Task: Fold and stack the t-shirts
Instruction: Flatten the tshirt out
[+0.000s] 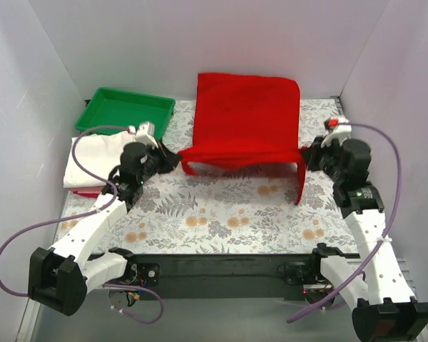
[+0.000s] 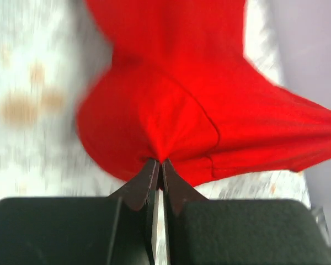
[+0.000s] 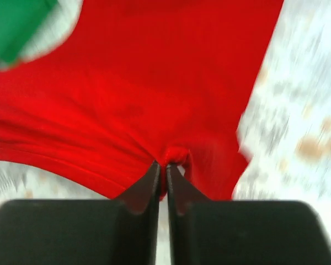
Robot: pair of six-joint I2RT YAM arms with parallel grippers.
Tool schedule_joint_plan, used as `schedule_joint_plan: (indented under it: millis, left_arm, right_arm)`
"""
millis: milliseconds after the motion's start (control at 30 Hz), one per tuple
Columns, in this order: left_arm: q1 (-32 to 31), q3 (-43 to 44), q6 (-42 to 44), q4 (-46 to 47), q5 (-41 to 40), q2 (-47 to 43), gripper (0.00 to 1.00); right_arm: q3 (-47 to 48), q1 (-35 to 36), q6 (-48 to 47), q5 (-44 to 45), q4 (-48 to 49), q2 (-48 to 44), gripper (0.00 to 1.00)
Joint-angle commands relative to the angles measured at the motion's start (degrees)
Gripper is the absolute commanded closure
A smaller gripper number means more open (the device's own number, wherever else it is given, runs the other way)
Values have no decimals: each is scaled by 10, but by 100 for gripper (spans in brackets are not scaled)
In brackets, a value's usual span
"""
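A bright red t-shirt [image 1: 246, 117] is swung out in the air over the back middle of the table, its near edge lifted off the cover. My left gripper [image 1: 172, 158] is shut on the shirt's near left corner, seen in the left wrist view [image 2: 160, 163] with the cloth [image 2: 171, 110] bunched at the tips. My right gripper [image 1: 308, 157] is shut on the near right corner, seen in the right wrist view [image 3: 166, 164] with the red cloth [image 3: 154, 94] pinched; a flap hangs down below it [image 1: 299, 182]. A folded cream-white t-shirt [image 1: 93, 160] lies at the left on top of a red one [image 1: 85, 192].
A green plastic tray [image 1: 125, 108] stands at the back left, beyond the folded stack. The floral table cover [image 1: 228, 214] spreads under the shirts. White walls close in the left, back and right. A black bar [image 1: 221, 267] runs along the near edge.
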Motion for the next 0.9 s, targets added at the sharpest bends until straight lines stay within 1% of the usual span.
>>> schedule_joint_plan:
  millis: [0,33,67,100,133,167,200,233,300,400,533,633,733,867]
  left_arm:
    - [-12,-62,-96,-56,-8,-43,100]
    - [-21,-70,-101,-77,-13,-49,96]
    - [-58,-83,-118,-94,-73,-56,80]
    - [-74,-85,-135,-127,-105,-62,69]
    - [-87,-85,-156,-141,-117,-74,43]
    - [-96,-82,-166,-154,-125,-76,17]
    - [-97,-75,-170,-166,-136,-80,16]
    - [-98,-73,-169,-173,-137,-86,16]
    - [-98,-67,-169,-174,-145,-88,14]
    - [-99,-49,-163,-174,-148,-60,14]
    - [-100,-3,-142,-151,-132,16,13]
    - [-102,27,-128,-134,-126,81,13]
    - [-103,36,-118,-104,-108,140,12]
    - [-104,34,-114,-77,-82,197,11]
  right_arm:
    - [-96,-6,64,33,-86,-56,85]
    - [-113,-6,63,35,-109,-59,77]
    - [-124,-6,62,42,-132,-57,64]
    - [-137,-6,56,42,-154,-49,35]
    - [-141,-6,64,44,-185,-45,28]
    - [-143,-6,68,45,-192,-41,21]
    - [-146,-6,65,35,-193,-38,10]
    - [-144,-6,61,28,-192,-38,2]
    - [-136,-6,63,36,-191,-38,2]
    - [-121,-6,89,88,-181,-42,2]
    - [-107,-6,108,137,-158,-20,2]
    - [-105,-7,119,133,-127,17,2]
    - [-105,-7,128,111,-99,71,2]
    - [-108,-10,129,104,-71,168,2]
